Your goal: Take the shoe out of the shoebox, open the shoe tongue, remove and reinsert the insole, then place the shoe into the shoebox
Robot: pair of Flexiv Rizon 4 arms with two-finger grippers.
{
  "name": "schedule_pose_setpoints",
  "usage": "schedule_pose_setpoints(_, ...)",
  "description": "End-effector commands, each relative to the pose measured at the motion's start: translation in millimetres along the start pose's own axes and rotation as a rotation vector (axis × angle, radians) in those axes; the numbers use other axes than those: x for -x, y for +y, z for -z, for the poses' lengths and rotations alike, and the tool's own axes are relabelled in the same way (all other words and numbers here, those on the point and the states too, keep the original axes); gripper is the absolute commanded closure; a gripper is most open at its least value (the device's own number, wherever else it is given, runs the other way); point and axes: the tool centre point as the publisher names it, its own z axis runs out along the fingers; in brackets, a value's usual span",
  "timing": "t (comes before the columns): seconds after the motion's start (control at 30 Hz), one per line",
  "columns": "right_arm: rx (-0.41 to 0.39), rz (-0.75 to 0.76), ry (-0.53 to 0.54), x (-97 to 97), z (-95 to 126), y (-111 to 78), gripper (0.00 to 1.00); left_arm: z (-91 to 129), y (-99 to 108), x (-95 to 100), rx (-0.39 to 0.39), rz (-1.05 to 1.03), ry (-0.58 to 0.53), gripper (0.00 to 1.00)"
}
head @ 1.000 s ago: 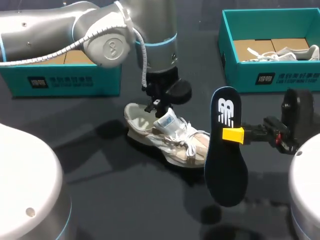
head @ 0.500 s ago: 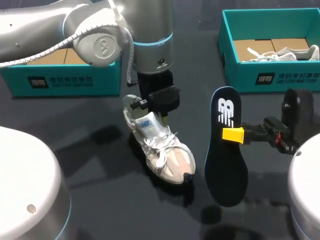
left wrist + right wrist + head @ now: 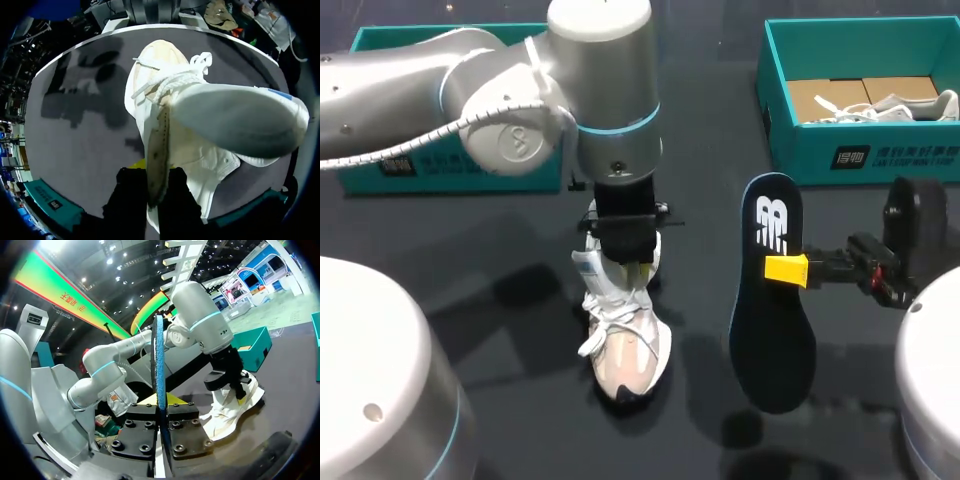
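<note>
A white and beige shoe stands on the dark table, toe towards the front edge. My left gripper comes down on its heel end, shut on the shoe's side wall at the collar. In the left wrist view the gripper pinches that wall edge-on, and the tongue is folded out beside it over the laces. My right gripper is shut on a dark blue insole, held in the air right of the shoe. In the right wrist view the insole stands edge-on between the fingers.
A teal shoebox at the back right holds cardboard inserts and another white shoe. A second teal box sits at the back left, mostly hidden behind my left arm. Bare table lies in front of the shoe.
My left gripper has turned the shoe: its toe swung from pointing right to pointing at the front edge. The right arm and insole have not moved.
</note>
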Motion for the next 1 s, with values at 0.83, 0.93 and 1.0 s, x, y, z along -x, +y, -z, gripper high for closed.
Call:
schedule_pose_setpoints(0.83, 0.002, 0.0, -0.471, -8.5, 1.4, -1.8, 1.0, -10.3, 13.9, 42.9, -0.022, -0.01, 0.039, 1.0)
schedule_pose_setpoints(0.93, 0.002, 0.0, -0.471, -8.5, 1.4, -1.8, 1.0, -9.8, 13.6, 42.6, -0.02, -0.004, 0.046, 1.0)
schedule_pose_setpoints(1.0, 0.002, 0.0, -0.471, -8.5, 1.4, -1.8, 1.0, -12.5, 13.4, 43.2, -0.007, 0.01, 0.06, 1.0)
